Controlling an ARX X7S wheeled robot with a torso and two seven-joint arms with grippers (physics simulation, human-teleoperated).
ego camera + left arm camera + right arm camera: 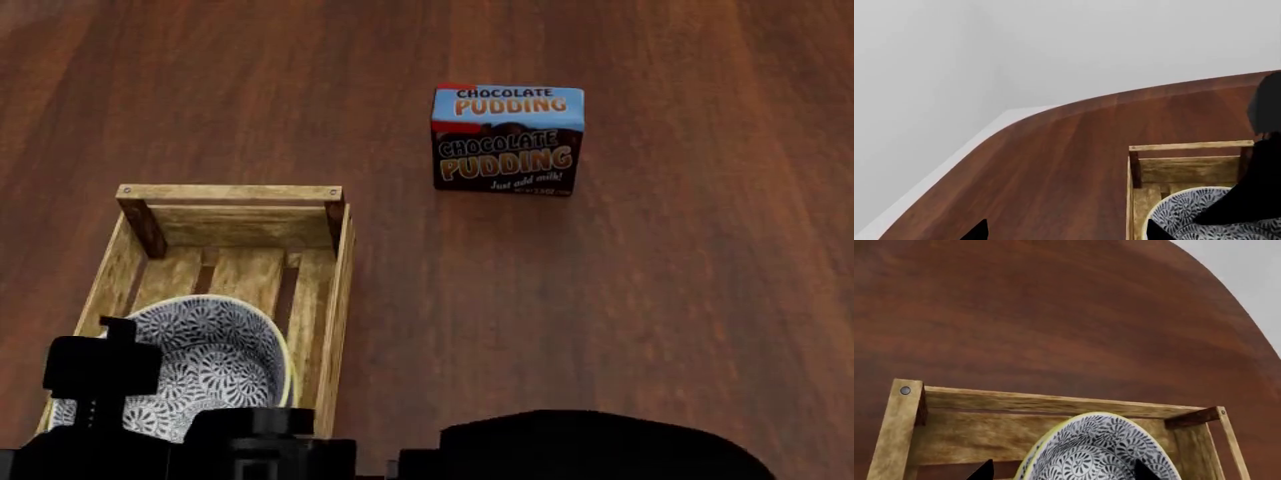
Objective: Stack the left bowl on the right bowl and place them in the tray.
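Your tray (336, 290) lies on the table (641, 300) at the left of the head view, its long axis running from near the robot away toward the far side, only slightly angled. The far end wall stands across that axis, with a corner post at each end; the near end is hidden behind the robot's dark body. Its slatted bottom shows bare in the far part.

The bowl (220, 360) sits inside the tray, in the nearer part, mouth upward, its patterned inside facing the head camera. Its rim lies close to the left plank side. Whether you see one bowl or two stacked, the pictures cannot settle; the right wrist view shows a yellowish edge along the rim (1054, 440), but no second rim is clear.

The pudding box (507, 140) stands upright on the table, well apart from the tray, beyond and to the right of it, its printed front toward the robot.

You see two dark fingertips (981, 471) low in the right wrist view, spread apart on either side of the bowl, so that gripper is open. The left wrist view shows dark tips (977, 231) likewise set apart, with nothing between them.
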